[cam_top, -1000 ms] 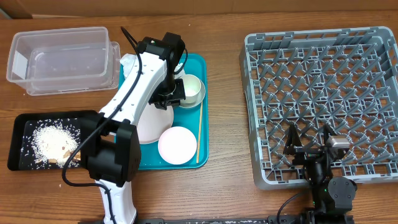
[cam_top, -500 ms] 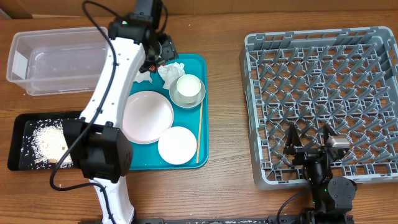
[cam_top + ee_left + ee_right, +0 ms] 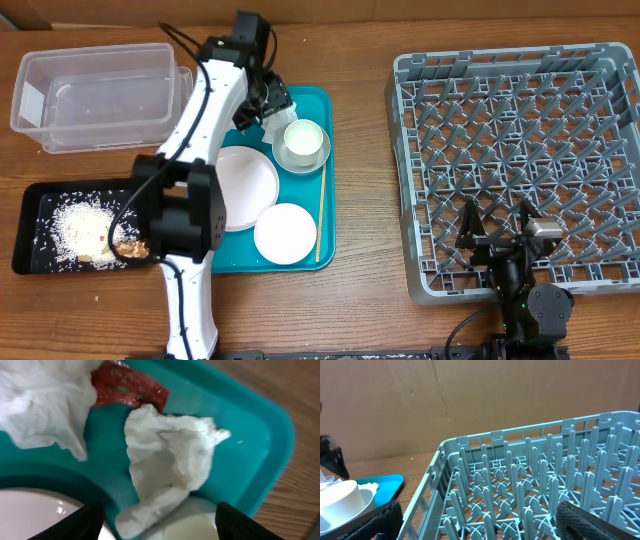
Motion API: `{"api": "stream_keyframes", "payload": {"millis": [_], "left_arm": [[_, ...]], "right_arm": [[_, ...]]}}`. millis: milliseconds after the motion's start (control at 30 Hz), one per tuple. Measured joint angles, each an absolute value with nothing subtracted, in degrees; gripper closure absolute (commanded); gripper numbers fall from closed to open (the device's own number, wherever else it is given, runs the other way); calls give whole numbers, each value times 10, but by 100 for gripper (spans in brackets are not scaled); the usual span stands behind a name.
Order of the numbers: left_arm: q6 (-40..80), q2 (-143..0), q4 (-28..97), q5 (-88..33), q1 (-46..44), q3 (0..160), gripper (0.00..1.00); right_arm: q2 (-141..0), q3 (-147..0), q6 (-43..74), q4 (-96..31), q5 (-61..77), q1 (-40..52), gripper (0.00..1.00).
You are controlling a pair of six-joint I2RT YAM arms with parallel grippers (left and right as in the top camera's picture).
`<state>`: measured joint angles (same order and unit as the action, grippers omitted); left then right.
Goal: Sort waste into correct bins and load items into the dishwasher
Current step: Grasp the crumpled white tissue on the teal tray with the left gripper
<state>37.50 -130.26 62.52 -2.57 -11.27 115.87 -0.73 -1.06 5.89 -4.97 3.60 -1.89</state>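
Left gripper (image 3: 158,510) hovers with its jaws spread wide and holding nothing, low over a crumpled napkin (image 3: 170,455) at the far end of the teal tray (image 3: 250,430). We see the tail of that napkin lying against the rim of the bowl under the white cup (image 3: 303,143), which stands just beside it. A small red wrapper (image 3: 127,390) lies just behind, its edge tucked under a second napkin (image 3: 40,405). Nearer the robot on the same tray sit the large plate (image 3: 248,185), the smaller plate (image 3: 284,232) and a thin wooden stick (image 3: 321,215). Off the tray, the clear tub (image 3: 95,95) looks almost bare, while the black tray (image 3: 30,225) holds the rice crumbs (image 3: 80,225). Well apart, the right gripper (image 3: 497,225) rests wide open and holding nothing at the near edge of the grey rack (image 3: 520,150), where no dishes are loaded. We judge the napkin pick to be the step in hand. The risks we see: jaws closing this low may catch the cup's rim and tip it, or gather only a loose fold that slips on the lift
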Motion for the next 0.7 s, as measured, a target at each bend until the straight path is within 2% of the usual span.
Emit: {"api": "stream_keyframes", "payload": {"millis": [133, 233, 300, 700], "left_arm": [[369, -1318, 625, -34, -112, 1159, 31], [363, -1320, 623, -38, -113, 1159, 46], [362, -1320, 623, -41, -113, 1159, 61], [340, -1324, 630, -45, -113, 1159, 63]], "right_arm": [[-7, -11, 59, -50, 36, -19, 0], [-7, -11, 59, -50, 36, -19, 0], [-7, -11, 59, -50, 36, -19, 0], [-7, -11, 59, -50, 36, -19, 0]]}}
